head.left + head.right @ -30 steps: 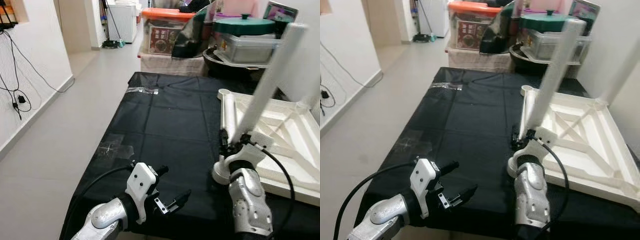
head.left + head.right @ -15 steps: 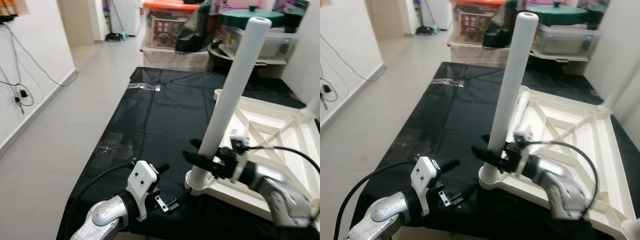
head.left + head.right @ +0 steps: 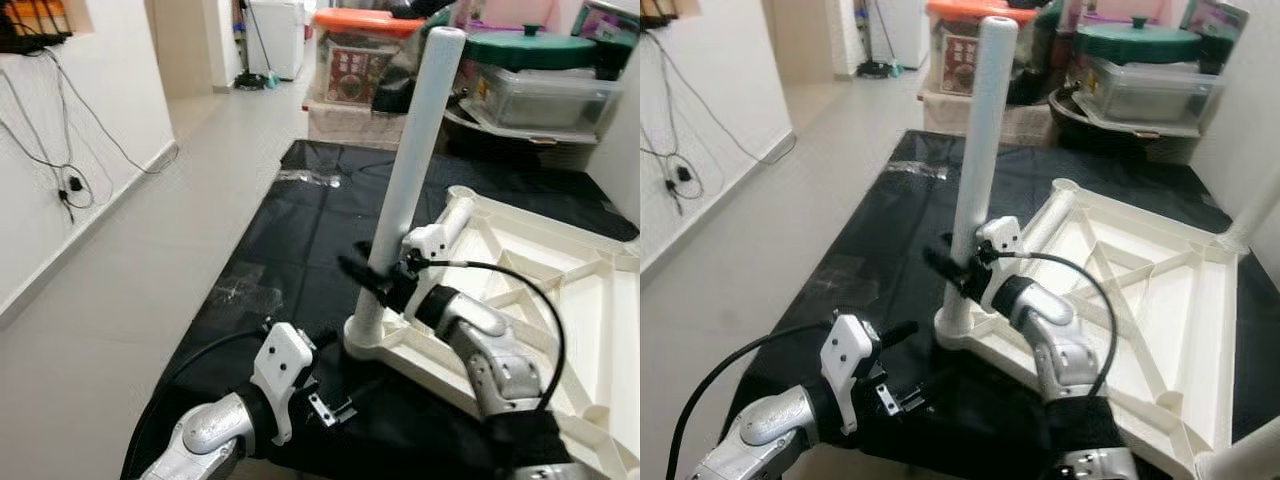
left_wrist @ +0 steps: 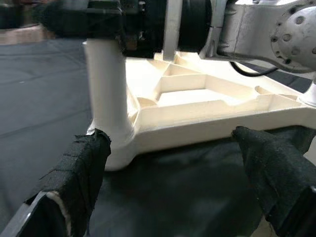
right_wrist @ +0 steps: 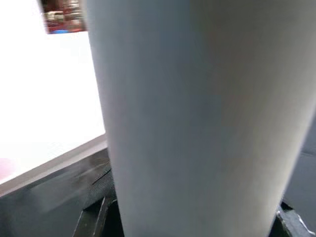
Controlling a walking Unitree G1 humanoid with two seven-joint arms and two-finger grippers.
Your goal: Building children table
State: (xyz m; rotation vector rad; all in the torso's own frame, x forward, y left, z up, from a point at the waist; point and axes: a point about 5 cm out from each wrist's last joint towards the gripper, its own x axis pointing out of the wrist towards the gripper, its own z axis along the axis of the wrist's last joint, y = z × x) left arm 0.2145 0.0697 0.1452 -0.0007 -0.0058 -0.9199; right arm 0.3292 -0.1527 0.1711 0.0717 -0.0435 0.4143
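Note:
A white children's table top [image 3: 560,262] lies upside down on a black cloth [image 3: 300,230]. A white table leg [image 3: 410,180] stands upright in the top's near-left corner socket [image 4: 111,143]. My right gripper [image 3: 368,278] is shut on the leg low down, a little above the socket. The right wrist view shows the leg [image 5: 197,118] close up between the dark fingers [image 5: 96,210]. My left gripper [image 3: 336,372] is open near the cloth's front edge. It faces the socket corner and touches nothing, with its fingers [image 4: 79,170] spread wide.
Two more white legs [image 3: 1250,215] [image 3: 1240,455] rise at the top's right corners. Storage boxes [image 3: 365,55] and a green-lidded pot [image 3: 525,50] crowd the back. Bare floor [image 3: 130,300] and a wall with hanging cables [image 3: 65,180] lie on the left. A clear bag [image 3: 305,178] rests on the cloth.
The leg stayed standing in the corner socket and moved left with the table top. My right arm swung round over the table top, still holding it. The camera shifted; the left gripper stayed put.

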